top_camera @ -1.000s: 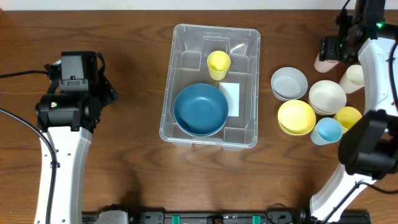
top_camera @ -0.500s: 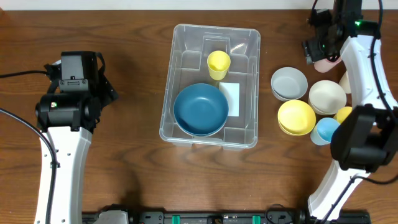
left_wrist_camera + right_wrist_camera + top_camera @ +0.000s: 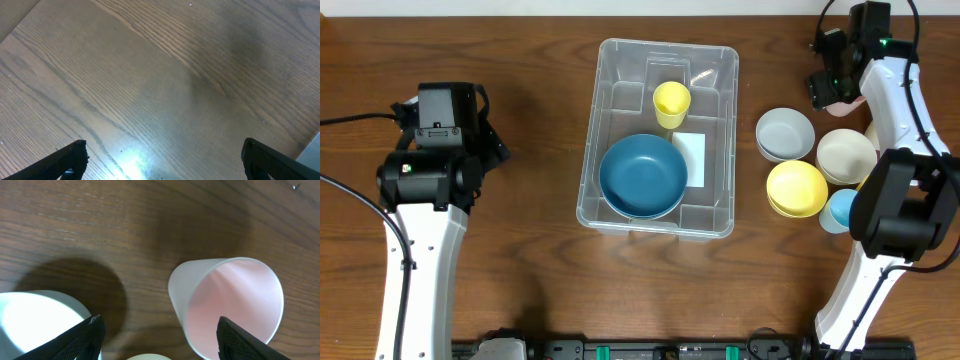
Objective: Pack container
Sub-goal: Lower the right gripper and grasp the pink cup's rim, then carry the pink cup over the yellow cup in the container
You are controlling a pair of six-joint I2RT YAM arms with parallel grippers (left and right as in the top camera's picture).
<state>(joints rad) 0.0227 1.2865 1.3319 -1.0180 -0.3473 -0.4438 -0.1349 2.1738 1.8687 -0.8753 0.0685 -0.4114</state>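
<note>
The container (image 3: 717,75) is a clear bin in the middle of the table. It holds a blue bowl (image 3: 642,177), a yellow cup (image 3: 671,102) and a white label (image 3: 691,157). My right gripper (image 3: 832,82) is open at the far right, just above a pink cup (image 3: 840,101). In the right wrist view the pink cup (image 3: 235,300) stands upright, partly between the open fingers (image 3: 170,340) and close to the right one. My left gripper (image 3: 162,160) is open and empty over bare wood, left of the container.
Right of the container stand a grey bowl (image 3: 785,133), a cream bowl (image 3: 846,155), a yellow bowl (image 3: 796,187) and a light blue cup (image 3: 845,210). The grey bowl (image 3: 35,325) shows at the lower left of the right wrist view.
My right gripper has moved left and down, over the pink cup. The left arm and the container's contents have not moved.
</note>
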